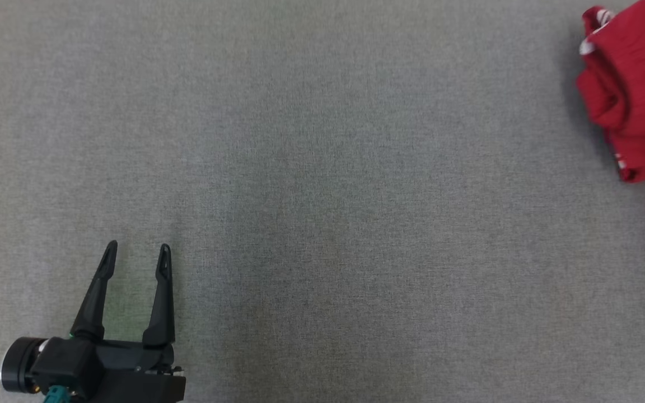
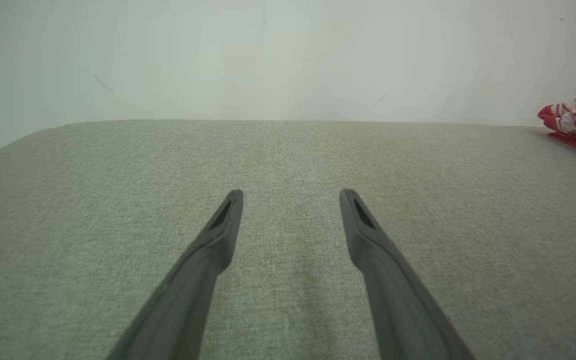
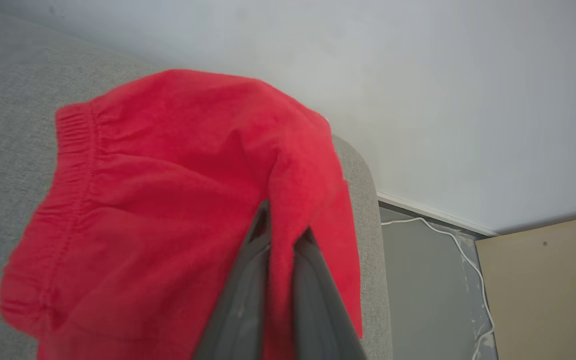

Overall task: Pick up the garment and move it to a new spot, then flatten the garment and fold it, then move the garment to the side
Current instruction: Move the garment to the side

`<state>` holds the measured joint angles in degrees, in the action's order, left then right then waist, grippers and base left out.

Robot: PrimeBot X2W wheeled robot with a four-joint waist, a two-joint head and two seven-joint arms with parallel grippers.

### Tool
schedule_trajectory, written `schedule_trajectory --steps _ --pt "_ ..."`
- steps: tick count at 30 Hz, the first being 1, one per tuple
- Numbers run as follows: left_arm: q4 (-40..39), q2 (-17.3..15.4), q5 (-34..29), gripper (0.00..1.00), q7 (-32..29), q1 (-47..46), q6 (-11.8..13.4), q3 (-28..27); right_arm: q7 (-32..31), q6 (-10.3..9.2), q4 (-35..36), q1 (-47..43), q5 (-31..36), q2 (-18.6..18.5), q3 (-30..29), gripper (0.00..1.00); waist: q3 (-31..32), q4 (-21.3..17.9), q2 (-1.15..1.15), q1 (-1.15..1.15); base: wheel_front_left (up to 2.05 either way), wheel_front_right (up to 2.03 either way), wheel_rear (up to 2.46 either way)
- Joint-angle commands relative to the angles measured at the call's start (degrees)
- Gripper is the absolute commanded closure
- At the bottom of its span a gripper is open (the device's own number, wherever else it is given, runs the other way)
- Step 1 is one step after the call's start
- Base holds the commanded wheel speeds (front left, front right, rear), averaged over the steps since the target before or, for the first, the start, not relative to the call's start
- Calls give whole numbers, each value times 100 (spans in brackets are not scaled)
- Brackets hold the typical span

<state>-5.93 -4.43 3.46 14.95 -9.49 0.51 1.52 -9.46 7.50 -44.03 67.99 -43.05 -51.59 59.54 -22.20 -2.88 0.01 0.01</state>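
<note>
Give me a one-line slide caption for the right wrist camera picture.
Right gripper shut on a fold of the red garment near the corner of the grey fabric surface.

Head view: high above, looking straight down on the grey bench (image 1: 322,168).
Left wrist view: low over the bench, facing a pale wall (image 2: 288,60).
Right wrist view: very close on the red garment (image 3: 168,175).
Shared: garment and bench, in all three.
</note>
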Motion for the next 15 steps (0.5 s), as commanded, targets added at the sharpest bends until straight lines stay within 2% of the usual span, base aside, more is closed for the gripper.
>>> schedule_trajectory --steps 1,11,15 --pt "-37 -43 -52 0 33 -18 -26 -20 76 -2 -86 163 40 -113 18 100 -135 17 -1 -1 0 0 0" --pt "-216 -141 -108 0 34 -35 -14 -97 498 -3 -653 733 485 -256 378 100 -342 15 -1 -1 0 0 0" --pt "-247 -162 -129 0 34 -19 -12 -105 527 -3 -856 812 491 -192 479 100 -399 8 -1 -1 0 0 0"
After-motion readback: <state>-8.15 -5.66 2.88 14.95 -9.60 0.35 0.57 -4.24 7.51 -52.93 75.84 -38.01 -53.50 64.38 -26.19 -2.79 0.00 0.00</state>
